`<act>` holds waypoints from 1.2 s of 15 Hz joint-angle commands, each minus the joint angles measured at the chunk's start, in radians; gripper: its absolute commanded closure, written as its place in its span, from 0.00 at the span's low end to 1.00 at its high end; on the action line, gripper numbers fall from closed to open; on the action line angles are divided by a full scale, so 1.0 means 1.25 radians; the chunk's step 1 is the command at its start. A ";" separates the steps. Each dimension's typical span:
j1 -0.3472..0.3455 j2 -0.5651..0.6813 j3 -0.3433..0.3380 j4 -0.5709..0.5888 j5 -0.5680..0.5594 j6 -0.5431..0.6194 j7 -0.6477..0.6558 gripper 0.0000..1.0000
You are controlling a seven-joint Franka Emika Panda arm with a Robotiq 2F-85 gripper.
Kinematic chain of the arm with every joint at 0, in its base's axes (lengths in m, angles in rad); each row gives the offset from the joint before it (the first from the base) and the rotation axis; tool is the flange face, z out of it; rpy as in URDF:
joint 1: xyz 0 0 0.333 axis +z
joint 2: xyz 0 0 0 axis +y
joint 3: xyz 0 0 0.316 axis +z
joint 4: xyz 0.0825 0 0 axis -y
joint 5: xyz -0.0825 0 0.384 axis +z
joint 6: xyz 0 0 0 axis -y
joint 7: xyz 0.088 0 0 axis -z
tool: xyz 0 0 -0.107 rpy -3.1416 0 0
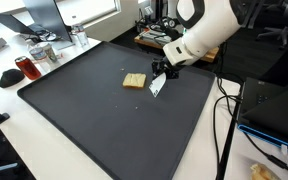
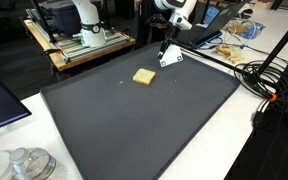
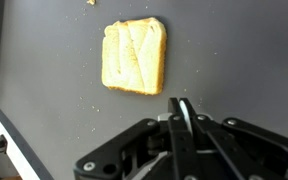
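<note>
**Jaws pinched on a thin flat piece, toast just beside**

A slice of toast (image 3: 134, 56) lies flat on the black mat (image 1: 94, 130). In the wrist view it sits at 11 o'clock from the gripper (image 3: 181, 125), apart from it, with bare mat between them. A few crumbs (image 3: 88, 98) are scattered at the toast's 7 o'clock. Nothing stands between the gripper and the slice.

Off the mat, in an exterior view, a red cup (image 1: 25, 68) stands well away at 9 o'clock. In an exterior view a tangle of cables (image 2: 269, 85) lies past the mat's edge at 3 o'clock, and a wooden board with equipment (image 2: 79, 45) sits at 10 o'clock.

The jaws are closed tight on a thin pale flat piece (image 1: 157, 86). It hangs tilted below the fingers, and the wrist view shows it edge-on. Its lower end is close to the mat; whether it touches, I cannot tell.

The gripper works near the mat's far edge (image 2: 199, 55). Wide bare mat opens toward 6 and 7 o'clock in both exterior views.
</note>
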 commanded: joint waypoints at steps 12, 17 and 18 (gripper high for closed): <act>-0.128 0.031 -0.016 0.097 0.193 0.063 -0.276 0.99; -0.191 0.082 -0.028 0.217 0.348 -0.054 -0.503 0.99; -0.200 0.090 -0.030 0.238 0.369 -0.077 -0.531 0.99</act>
